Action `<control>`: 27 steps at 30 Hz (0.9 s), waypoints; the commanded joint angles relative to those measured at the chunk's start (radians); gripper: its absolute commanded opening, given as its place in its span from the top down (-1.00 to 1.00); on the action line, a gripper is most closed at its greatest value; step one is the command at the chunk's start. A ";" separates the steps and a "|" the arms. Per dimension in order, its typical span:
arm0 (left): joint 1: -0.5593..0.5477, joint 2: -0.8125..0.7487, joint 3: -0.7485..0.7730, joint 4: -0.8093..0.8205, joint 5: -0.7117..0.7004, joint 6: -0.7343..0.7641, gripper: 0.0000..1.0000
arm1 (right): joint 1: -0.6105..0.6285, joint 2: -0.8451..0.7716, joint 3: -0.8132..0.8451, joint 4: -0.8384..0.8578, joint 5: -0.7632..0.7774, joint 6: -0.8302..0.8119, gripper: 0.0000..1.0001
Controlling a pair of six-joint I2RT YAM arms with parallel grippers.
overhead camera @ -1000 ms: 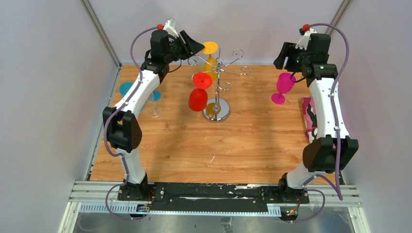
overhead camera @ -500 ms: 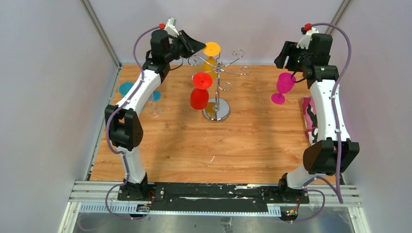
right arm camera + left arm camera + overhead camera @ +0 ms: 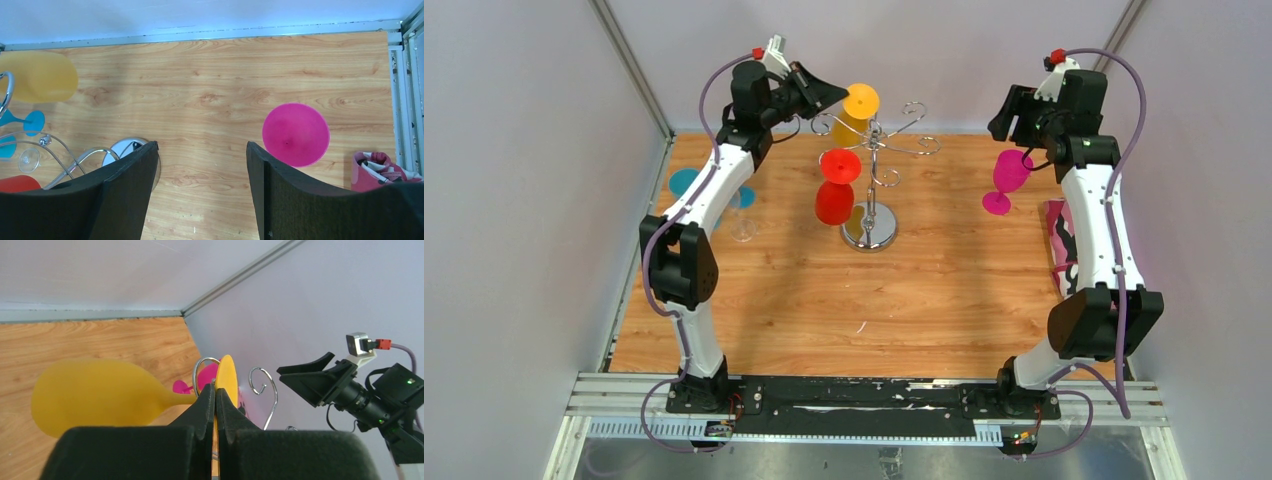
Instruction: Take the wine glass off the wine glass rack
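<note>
Right now my left tool is pressed together on the thin foot of the yellow wine glass, which hangs bowl-down from a curled arm at the far left of the wine glass rack, high above the counter. As I see it, the grip is made and the job is to slide the glass out, not to lift it. The stem sits in the wire loop, so I should draw the foot along the open run of that arm, keeping it level and moving slowly; a straight pull up or sideways would, I think, catch the wire and tip the light stand. My hold is only on a narrow edge, so the glass may swing or twist between the pads, and any jerk could cost me the pinch. I also want to keep the bowl away from the red glass hanging just in front. My right tool is spread wide, holding nothing, well apart from the rack and above the magenta glass standing on the counter.
</note>
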 commanded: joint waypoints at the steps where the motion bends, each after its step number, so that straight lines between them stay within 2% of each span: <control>1: 0.016 0.050 -0.032 0.086 0.099 -0.096 1.00 | 0.007 -0.025 -0.018 0.017 -0.014 0.011 -0.39; 4: 0.028 0.073 -0.021 0.106 0.114 -0.157 1.00 | 0.006 -0.025 -0.020 0.020 -0.013 0.015 -0.39; 11: 0.039 0.147 0.060 0.192 0.142 -0.400 1.00 | 0.006 -0.020 -0.024 0.027 -0.031 0.022 -0.39; 15: 0.040 0.164 0.058 0.286 0.141 -0.526 1.00 | 0.007 -0.017 -0.024 0.028 -0.033 0.023 -0.39; 22: 0.040 0.141 0.052 0.294 0.122 -0.602 1.00 | 0.006 -0.016 -0.024 0.033 -0.044 0.027 -0.40; 27: 0.040 0.109 0.038 0.294 0.100 -0.603 1.00 | 0.006 -0.016 -0.029 0.039 -0.057 0.031 -0.40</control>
